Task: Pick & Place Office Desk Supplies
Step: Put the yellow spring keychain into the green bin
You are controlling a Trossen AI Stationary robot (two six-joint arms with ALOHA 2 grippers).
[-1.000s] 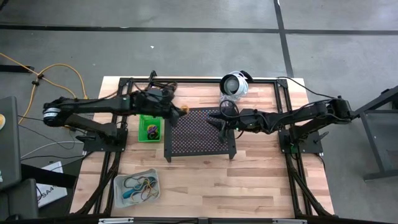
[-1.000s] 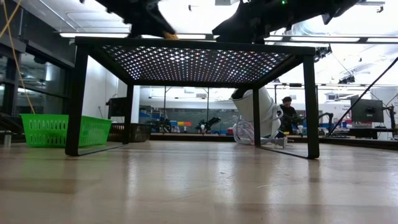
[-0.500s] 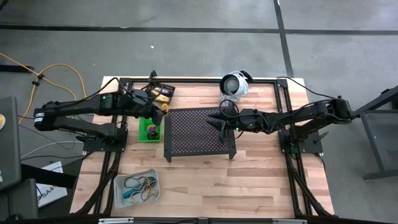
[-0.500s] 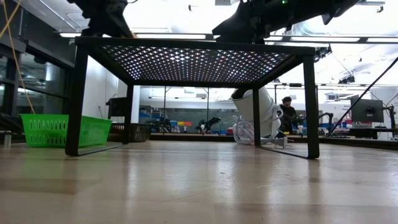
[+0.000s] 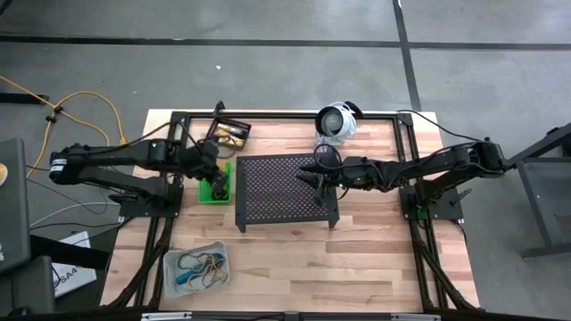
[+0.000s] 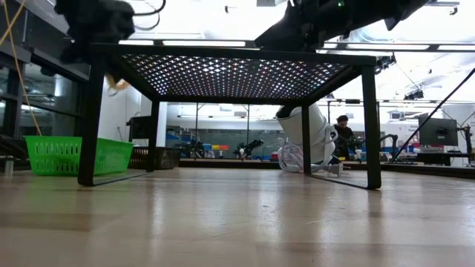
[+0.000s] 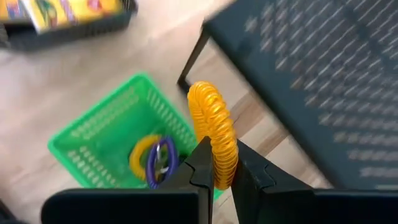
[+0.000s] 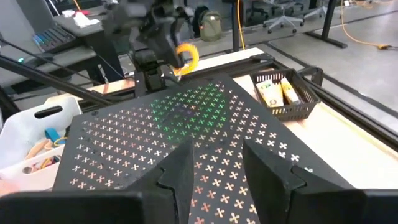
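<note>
Orange loop (image 7: pixel 213 138) sits pinched in my closed left gripper (image 7: pixel 216 169) over the green bin (image 7: pixel 93 134); I'd centre above it before letting go, while my empty right gripper (image 8: pixel 214 158) waits half-open over the stand (image 8: pixel 186 134).

I'm seeing my right hand (image 8: pixel 216 163) hovering parted over the stand (image 8: pixel 180 134); the far hand (image 8: pixel 163 38) is pinching an orange loop (image 8: pixel 188 55).

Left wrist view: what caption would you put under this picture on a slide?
The left gripper holds an orange coiled loop above the green bin, beside the black perforated stand.
</note>
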